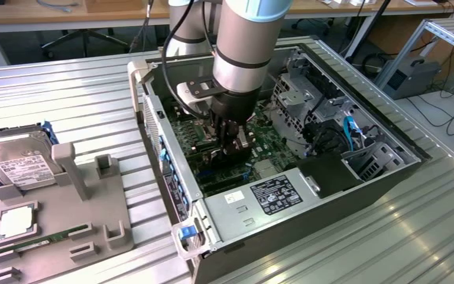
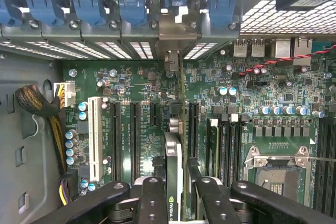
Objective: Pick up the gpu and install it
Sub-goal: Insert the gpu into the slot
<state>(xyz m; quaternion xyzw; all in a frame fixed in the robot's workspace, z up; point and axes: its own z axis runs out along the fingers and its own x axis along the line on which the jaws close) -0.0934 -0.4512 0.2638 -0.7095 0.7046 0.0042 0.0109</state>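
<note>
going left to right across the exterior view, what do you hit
hard drive → grey parts holder → computer case wall → gripper holding the gpu above the motherboard → drive cage

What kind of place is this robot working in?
Probably a robotics lab or test workshop. An open computer case lies on a ribbed metal table, a grey fixture holds a hard drive, and desks with trailing cables stand behind.

Arm vertical, end effector [image 2: 178,195] clamped, pointing down.
</note>
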